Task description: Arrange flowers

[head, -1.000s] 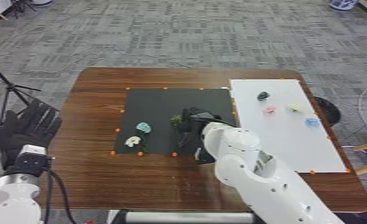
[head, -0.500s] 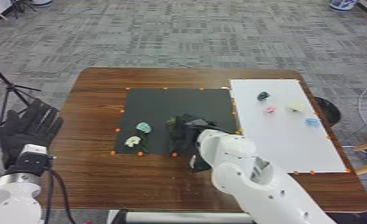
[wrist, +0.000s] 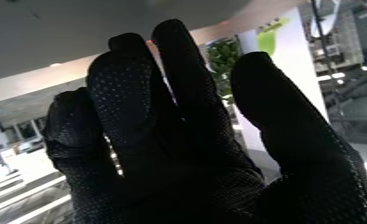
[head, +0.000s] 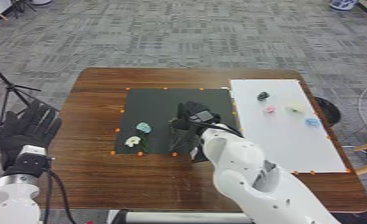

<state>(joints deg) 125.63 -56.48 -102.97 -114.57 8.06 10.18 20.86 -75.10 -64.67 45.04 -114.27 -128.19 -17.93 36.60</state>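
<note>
On the white board (head: pixel 297 145) right of centre, the pink flower (head: pixel 269 109) looks light and easily crushed, best pinched gently at its base, while the right hand (head: pixel 195 110), mid-frame, is open, thumb apart.

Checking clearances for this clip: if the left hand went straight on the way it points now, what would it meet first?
Probably the black stand beyond the fingertips of the left hand, though depth is unclear and it might pass above it.
</note>
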